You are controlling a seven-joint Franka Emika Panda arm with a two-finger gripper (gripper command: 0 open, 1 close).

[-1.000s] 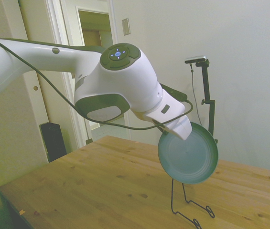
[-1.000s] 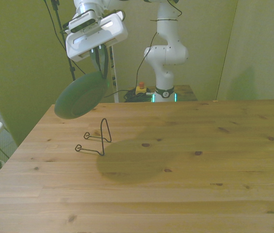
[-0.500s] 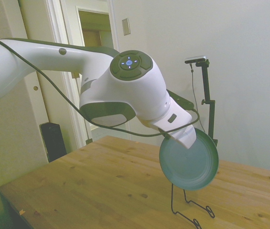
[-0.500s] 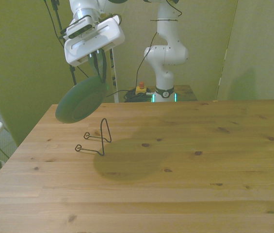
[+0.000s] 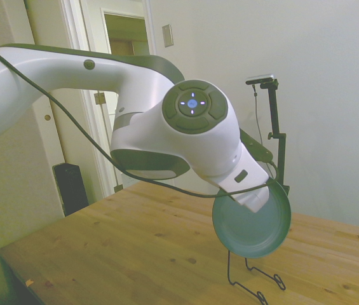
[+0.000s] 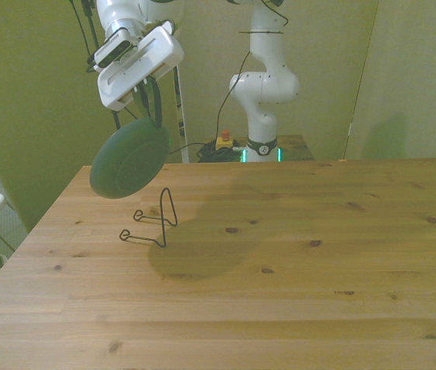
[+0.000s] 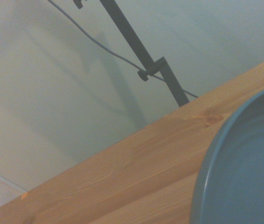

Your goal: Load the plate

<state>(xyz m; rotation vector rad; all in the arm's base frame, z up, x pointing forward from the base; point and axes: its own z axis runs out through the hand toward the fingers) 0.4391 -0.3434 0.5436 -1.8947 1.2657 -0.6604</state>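
The plate (image 5: 251,222) (image 6: 130,161) (image 7: 244,168) hangs tilted on edge in the air, directly above the wire rack (image 5: 253,281) (image 6: 151,223). The rack stands on the wooden table (image 5: 135,248) (image 6: 279,270) (image 7: 136,172), before a plain wall (image 5: 306,76). The gripper (image 5: 265,190) (image 6: 154,114) is clamped on the plate's upper rim.

We count one round matte teal-green plate (image 5: 255,227) (image 6: 129,162) (image 7: 244,168), one thin black wire rack (image 5: 249,273) (image 6: 152,223), and one wooden plank table (image 5: 135,248) (image 6: 295,270) (image 7: 136,172). We count two white robot arms, one carrying a gripper (image 6: 154,104). In the side view we also note one dark upright speaker-like box (image 5: 71,187) and one open doorway (image 5: 125,38).
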